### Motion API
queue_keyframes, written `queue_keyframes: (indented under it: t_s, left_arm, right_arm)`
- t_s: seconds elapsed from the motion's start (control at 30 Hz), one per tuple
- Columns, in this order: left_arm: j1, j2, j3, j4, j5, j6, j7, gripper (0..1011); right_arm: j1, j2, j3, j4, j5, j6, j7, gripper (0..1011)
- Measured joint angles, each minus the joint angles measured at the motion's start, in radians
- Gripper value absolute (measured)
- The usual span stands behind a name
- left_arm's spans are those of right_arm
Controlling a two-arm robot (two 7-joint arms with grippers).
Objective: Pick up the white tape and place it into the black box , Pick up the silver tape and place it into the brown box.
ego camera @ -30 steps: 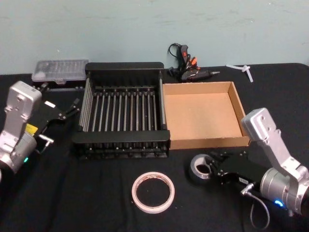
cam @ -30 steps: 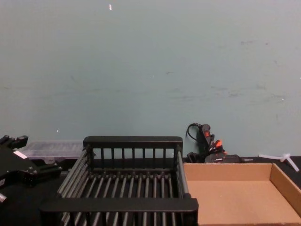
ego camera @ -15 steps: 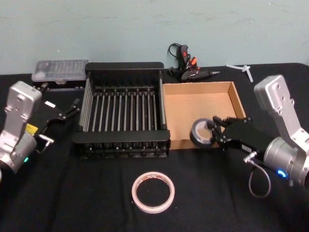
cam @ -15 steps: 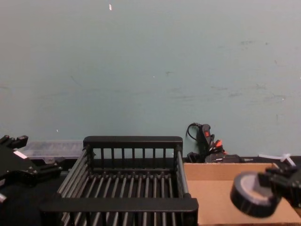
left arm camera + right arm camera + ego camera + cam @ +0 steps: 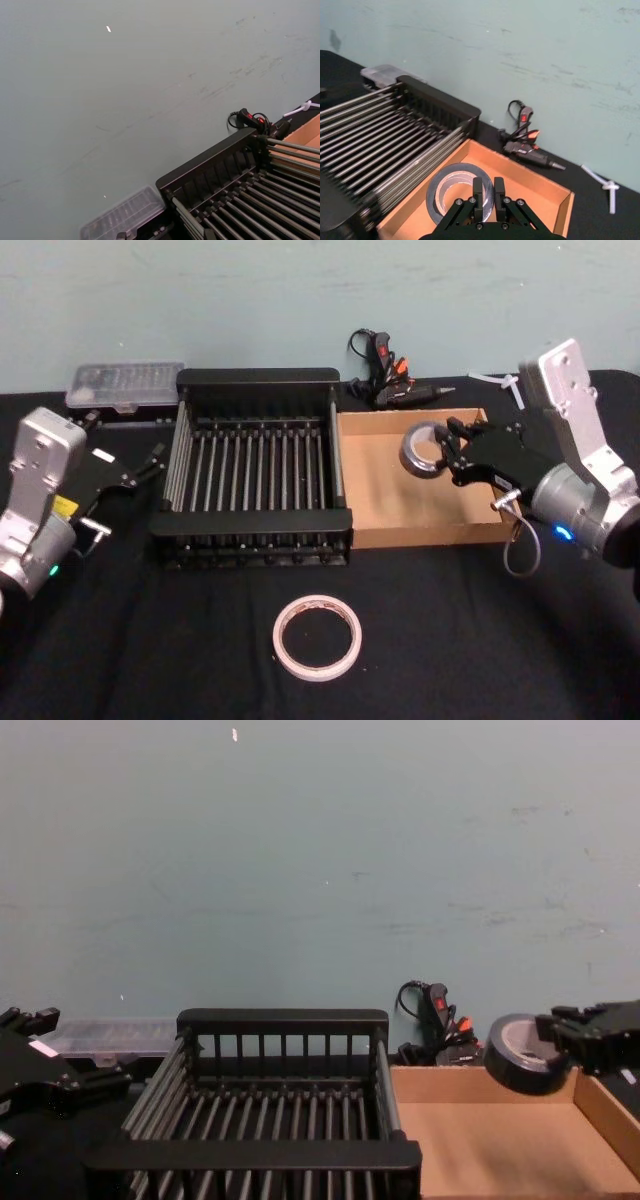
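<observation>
My right claw has carried the silver tape up and forward: a second ago it was low on the surface in front of the brown box, half a second ago it hung at the box's near wall, and now it hangs in the air over the box's inside, toward the far half. In the chest view the roll has risen from below the box's rim line to above the far wall of the brown box. My right claw pinches the roll's band, one finger inside the hole and the other outside; the right wrist view shows the fingers pressed onto the ring.

The white tape lies flat on the black surface in front of the black box, where it was before. My left claw stays parked at the left of the black box, its position unchanged; it is spread wide open.

The near part of the silver roll is hidden behind my claw in the right wrist view. In the chest view the white tape is out of frame, and the black box is cut off at its lower edge.
</observation>
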State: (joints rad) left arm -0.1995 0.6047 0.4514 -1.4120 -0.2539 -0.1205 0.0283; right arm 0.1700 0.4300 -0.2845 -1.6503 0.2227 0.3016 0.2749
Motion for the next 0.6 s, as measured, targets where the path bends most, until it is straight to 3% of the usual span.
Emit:
queue_keyframes:
  t_s: [0.37, 0.6]
  left_arm:
    - [0.0, 0.0, 0.0, 0.0, 0.0, 0.0, 0.0, 1001]
    - [0.0, 0.0, 0.0, 0.0, 0.0, 0.0, 0.0, 1001]
  right_arm:
    - [0.13, -0.092, -0.032, 0.204, -0.081, -0.049, -0.023, 135]
    - [0.179, -0.145, -0.04, 0.325, -0.114, -0.054, -0.044, 135]
